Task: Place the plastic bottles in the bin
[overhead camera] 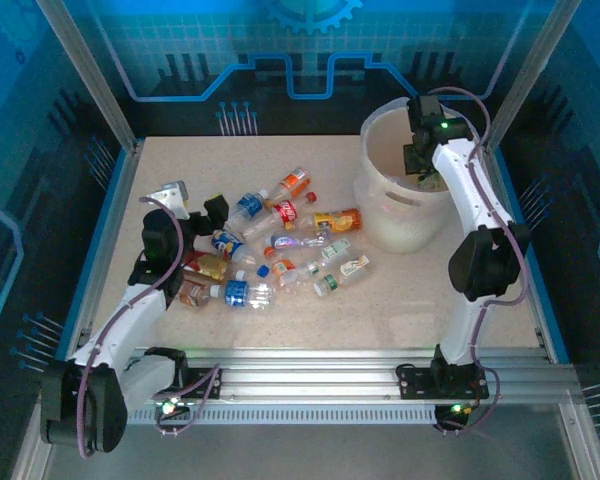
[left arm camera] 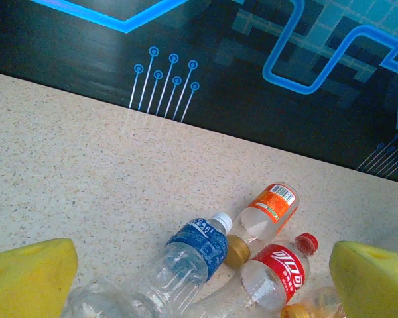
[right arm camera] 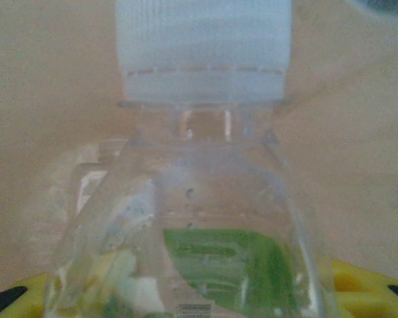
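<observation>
Several plastic bottles [overhead camera: 280,250] lie in a heap on the speckled table, left of the bin [overhead camera: 400,225]. My left gripper [overhead camera: 212,215] hovers open at the heap's left end. In the left wrist view its yellow fingertips [left arm camera: 26,278] flank a blue-labelled bottle [left arm camera: 202,245], an orange-labelled one [left arm camera: 272,205] and a red-labelled one [left arm camera: 282,268]. My right gripper [overhead camera: 420,165] reaches down into the bin's mouth. Between its yellow fingers [right arm camera: 365,285] sits a clear bottle with a green label [right arm camera: 212,265] and a white cap [right arm camera: 202,53], pointing away from the camera.
Aluminium frame posts [overhead camera: 90,75] stand at the back corners and a blue-patterned wall [left arm camera: 252,79] closes the far side. A metal rail [overhead camera: 310,370] runs along the near edge. Bare tabletop [overhead camera: 400,310] lies between the heap and the right arm.
</observation>
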`<state>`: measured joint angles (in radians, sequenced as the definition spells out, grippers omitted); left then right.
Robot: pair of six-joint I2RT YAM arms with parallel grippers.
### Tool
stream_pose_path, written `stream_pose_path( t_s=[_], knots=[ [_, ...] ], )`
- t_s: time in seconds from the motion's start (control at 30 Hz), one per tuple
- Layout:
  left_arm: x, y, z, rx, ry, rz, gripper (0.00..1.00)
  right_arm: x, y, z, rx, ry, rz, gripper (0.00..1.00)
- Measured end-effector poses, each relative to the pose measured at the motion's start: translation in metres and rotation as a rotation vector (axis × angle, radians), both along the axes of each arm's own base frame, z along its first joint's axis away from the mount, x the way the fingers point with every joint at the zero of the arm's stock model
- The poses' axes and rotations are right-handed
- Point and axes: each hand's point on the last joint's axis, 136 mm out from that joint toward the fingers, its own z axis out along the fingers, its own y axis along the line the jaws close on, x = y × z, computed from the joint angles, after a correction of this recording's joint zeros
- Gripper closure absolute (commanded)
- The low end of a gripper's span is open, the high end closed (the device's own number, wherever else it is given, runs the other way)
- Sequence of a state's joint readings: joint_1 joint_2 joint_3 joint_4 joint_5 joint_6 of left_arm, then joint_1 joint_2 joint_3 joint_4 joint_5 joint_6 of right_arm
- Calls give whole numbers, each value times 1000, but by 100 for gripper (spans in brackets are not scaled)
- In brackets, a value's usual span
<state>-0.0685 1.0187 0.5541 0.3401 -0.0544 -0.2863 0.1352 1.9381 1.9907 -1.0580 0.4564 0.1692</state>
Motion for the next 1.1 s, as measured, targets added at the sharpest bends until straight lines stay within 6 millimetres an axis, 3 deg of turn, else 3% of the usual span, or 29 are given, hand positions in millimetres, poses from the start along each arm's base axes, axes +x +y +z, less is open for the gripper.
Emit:
stream_pose_path(
  t_s=[0.23,0.57,0.87,1.1],
  knots=[
    [0,0,-1,0,6,0,1,1,-10,-37,26,87,-24,41],
    [-2,0,-6,6,26,-1,1,3,-8,-62,32,145,-24,18],
    [-5,1,-6,7,35,0,1,3,-10,-60,32,139,-31,3],
    [-7,5,6,9,71,24,1,-2,-9,-26,50,64,-25,0]
  ],
)
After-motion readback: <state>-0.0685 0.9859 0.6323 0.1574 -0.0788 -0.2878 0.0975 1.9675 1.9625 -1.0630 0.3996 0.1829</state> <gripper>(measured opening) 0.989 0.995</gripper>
